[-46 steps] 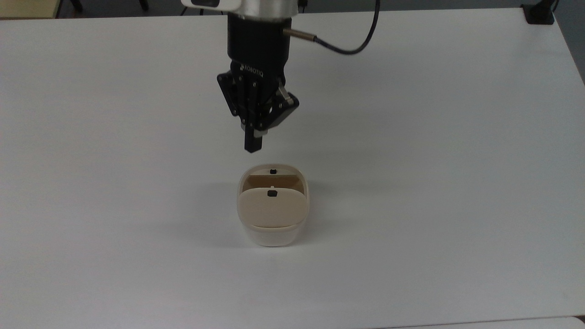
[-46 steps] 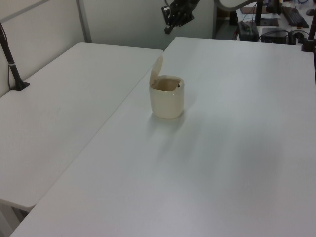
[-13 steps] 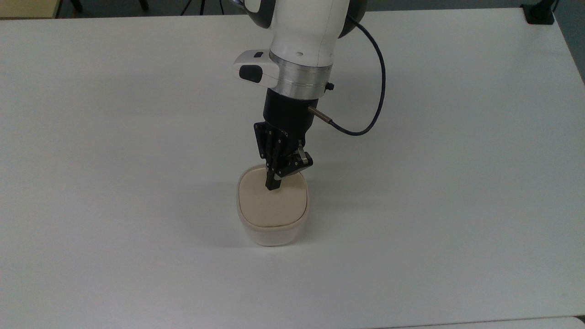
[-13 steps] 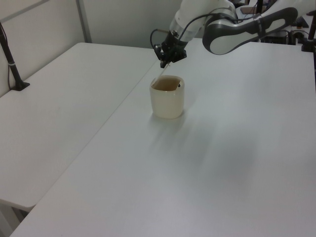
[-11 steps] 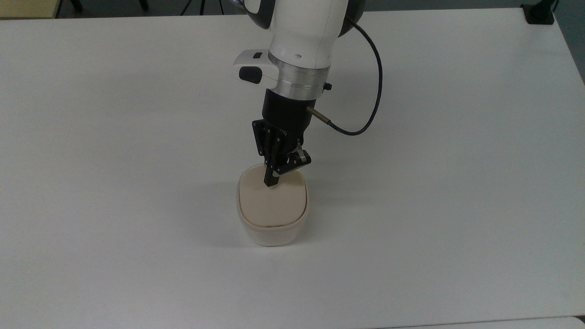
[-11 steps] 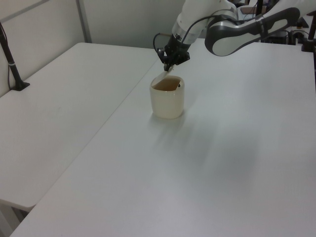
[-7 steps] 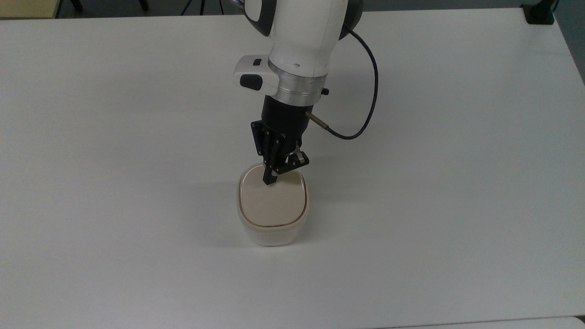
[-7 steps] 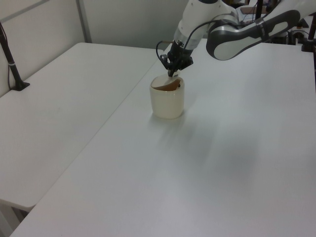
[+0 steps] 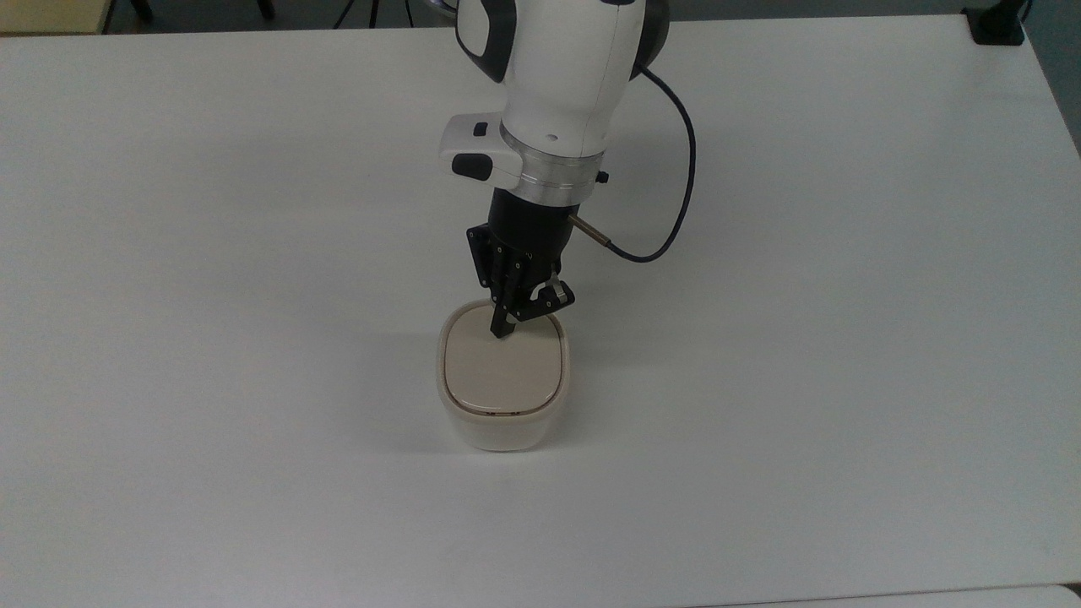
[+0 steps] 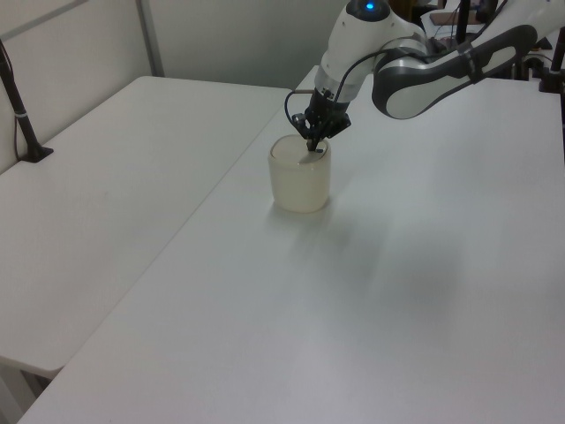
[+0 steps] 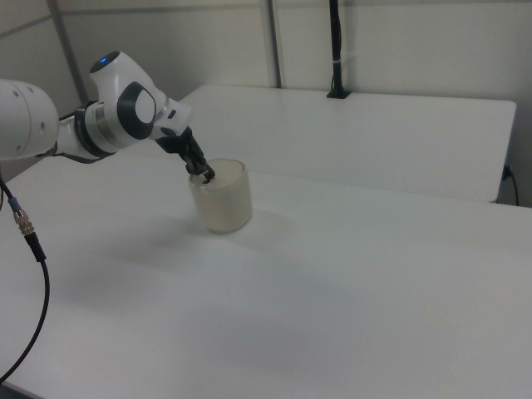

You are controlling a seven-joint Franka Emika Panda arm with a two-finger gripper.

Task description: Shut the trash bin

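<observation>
Risk: lid (image 9: pixel 504 369) looks flat but I can't confirm latch caught; too little push and it may spring up, too much off-centre could tip trash bin (image 9: pixel 502 426), which sits mid worktop (image 9: pixel 844 338). Arm leans down, tilted; tool (image 9: pixel 502 331) fingers together, empty, tip on lid's far edge.
</observation>
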